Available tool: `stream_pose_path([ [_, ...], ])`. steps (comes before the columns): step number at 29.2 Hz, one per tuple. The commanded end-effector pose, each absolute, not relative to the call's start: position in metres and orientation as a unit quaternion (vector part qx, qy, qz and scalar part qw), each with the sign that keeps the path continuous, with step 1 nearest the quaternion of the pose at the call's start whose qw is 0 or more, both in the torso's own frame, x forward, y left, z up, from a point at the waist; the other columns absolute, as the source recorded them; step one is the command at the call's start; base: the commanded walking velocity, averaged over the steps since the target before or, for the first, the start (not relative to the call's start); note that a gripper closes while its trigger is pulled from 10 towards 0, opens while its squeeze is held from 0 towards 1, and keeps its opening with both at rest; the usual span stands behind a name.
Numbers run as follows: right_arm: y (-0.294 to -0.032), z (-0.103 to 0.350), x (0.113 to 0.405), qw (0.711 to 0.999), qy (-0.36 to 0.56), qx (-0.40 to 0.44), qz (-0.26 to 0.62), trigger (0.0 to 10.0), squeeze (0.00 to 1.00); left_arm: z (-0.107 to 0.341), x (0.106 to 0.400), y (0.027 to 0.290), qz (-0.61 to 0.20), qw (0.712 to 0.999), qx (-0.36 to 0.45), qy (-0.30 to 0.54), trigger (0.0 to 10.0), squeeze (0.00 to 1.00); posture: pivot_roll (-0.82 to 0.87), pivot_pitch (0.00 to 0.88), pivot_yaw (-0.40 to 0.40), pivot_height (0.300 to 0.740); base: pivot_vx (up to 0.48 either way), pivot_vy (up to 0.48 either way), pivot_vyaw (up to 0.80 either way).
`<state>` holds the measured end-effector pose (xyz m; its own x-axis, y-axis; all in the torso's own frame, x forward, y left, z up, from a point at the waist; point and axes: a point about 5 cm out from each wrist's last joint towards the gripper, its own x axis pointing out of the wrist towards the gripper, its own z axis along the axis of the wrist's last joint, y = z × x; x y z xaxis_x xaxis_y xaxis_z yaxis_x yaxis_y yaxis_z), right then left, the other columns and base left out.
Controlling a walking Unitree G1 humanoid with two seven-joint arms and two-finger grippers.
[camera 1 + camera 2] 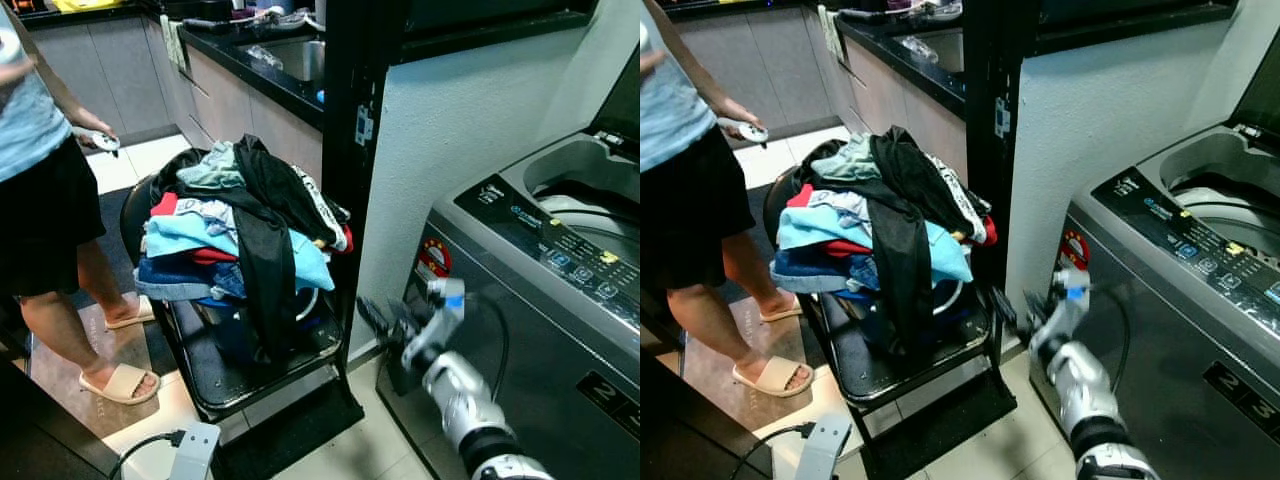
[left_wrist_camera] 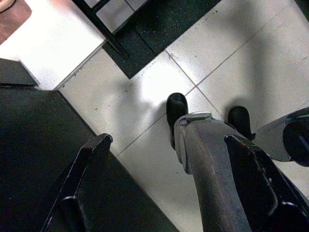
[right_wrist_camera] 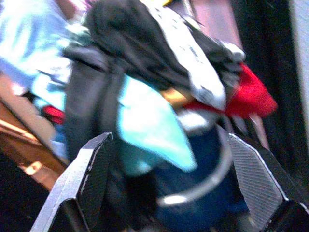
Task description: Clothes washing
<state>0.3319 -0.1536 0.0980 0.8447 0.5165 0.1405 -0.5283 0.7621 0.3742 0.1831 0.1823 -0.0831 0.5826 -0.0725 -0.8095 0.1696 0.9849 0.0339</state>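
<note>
A heap of clothes (image 1: 240, 230) in black, light blue, red and denim is piled on a black stool (image 1: 250, 375). To its right stands a grey top-loading washing machine (image 1: 545, 300) with its lid up and its drum (image 1: 590, 190) exposed. My right gripper (image 1: 372, 318) reaches low toward the right side of the heap, open and holding nothing, a short gap from the clothes. In the right wrist view the right gripper (image 3: 170, 140) frames a light blue garment (image 3: 149, 125) and a red one (image 3: 251, 96). My left gripper (image 2: 169, 140) hangs open over the tiled floor.
A person (image 1: 40, 180) in sandals stands left of the stool, holding a white controller (image 1: 105, 142). A black pillar (image 1: 350, 120) and white wall rise behind the stool. A kitchen counter with a sink (image 1: 285, 55) runs behind. A white part of my left arm shows above the floor.
</note>
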Motion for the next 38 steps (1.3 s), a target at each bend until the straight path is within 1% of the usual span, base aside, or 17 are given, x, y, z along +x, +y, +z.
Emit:
stream_pose_path([
  [1,-0.148,0.117,0.336,0.931,-0.048,0.209,0.294,10.0,0.0,-0.086,0.179,0.181,-0.076,0.882,0.055,0.461,10.0,0.0,0.04,0.018,-0.014,0.74,0.0,0.0,0.0],
  [2,-0.144,0.143,0.343,0.929,-0.094,0.208,0.293,10.0,0.0,-0.086,0.178,0.181,-0.079,0.881,0.055,0.462,10.0,0.0,0.05,0.018,-0.014,0.74,0.0,0.0,0.0],
  [4,-0.139,0.178,0.351,0.929,-0.145,0.203,0.273,10.0,0.0,-0.087,0.176,0.181,-0.085,0.88,0.054,0.464,10.0,0.0,0.05,0.021,-0.011,0.74,0.0,0.0,0.0],
  [5,-0.137,0.188,0.353,0.93,-0.158,0.194,0.27,10.0,0.0,-0.087,0.175,0.181,-0.088,0.879,0.053,0.465,10.0,0.0,0.05,0.023,-0.009,0.74,0.0,0.0,0.0],
  [6,-0.137,0.188,0.353,0.93,-0.158,0.194,0.27,10.0,0.0,-0.087,0.175,0.181,-0.088,0.879,0.053,0.465,10.0,0.0,0.05,0.023,-0.009,0.74,0.0,0.0,0.0],
  [7,-0.135,0.198,0.354,0.928,-0.171,0.189,0.273,10.0,0.0,-0.087,0.174,0.181,-0.09,0.879,0.054,0.466,10.0,0.0,0.05,0.023,-0.009,0.74,0.266,0.0,0.0],
  [11,-0.132,0.214,0.354,0.921,-0.193,0.184,0.283,10.0,0.0,-0.088,0.173,0.181,-0.091,0.878,0.055,0.467,10.0,0.0,0.05,0.025,-0.008,0.74,0.29,0.0,0.0],
  [16,-0.131,0.219,0.352,0.918,-0.198,0.184,0.291,10.0,0.0,-0.088,0.172,0.181,-0.09,0.877,0.055,0.468,10.0,0.0,0.05,0.025,-0.008,0.74,0.321,0.0,0.0],
  [22,-0.117,0.223,0.339,0.908,-0.184,0.133,0.352,10.0,0.0,-0.089,0.171,0.183,-0.088,0.876,0.055,0.471,10.0,0.0,0.05,0.026,-0.008,0.74,0.325,0.0,0.0],
  [23,-0.114,0.226,0.336,0.902,-0.19,0.132,0.365,10.0,0.0,-0.089,0.171,0.183,-0.089,0.876,0.055,0.471,10.0,0.0,0.05,0.026,-0.008,0.74,0.326,0.0,0.51],
  [27,-0.112,0.232,0.331,0.896,-0.201,0.143,0.37,10.0,0.0,-0.089,0.171,0.183,-0.089,0.876,0.054,0.471,10.0,0.0,0.05,0.028,-0.008,0.74,0.327,0.0,0.73],
  [35,-0.108,0.235,0.327,0.896,-0.198,0.129,0.376,10.0,0.0,-0.089,0.171,0.184,-0.09,0.876,0.055,0.472,10.0,0.0,0.05,0.029,-0.004,0.74,0.317,0.0,0.77],
  [38,-0.106,0.237,0.327,0.904,-0.189,0.11,0.367,10.0,0.0,-0.089,0.171,0.185,-0.084,0.876,0.057,0.472,10.0,0.0,0.05,0.028,-0.003,0.74,0.097,0.0,0.0],
])
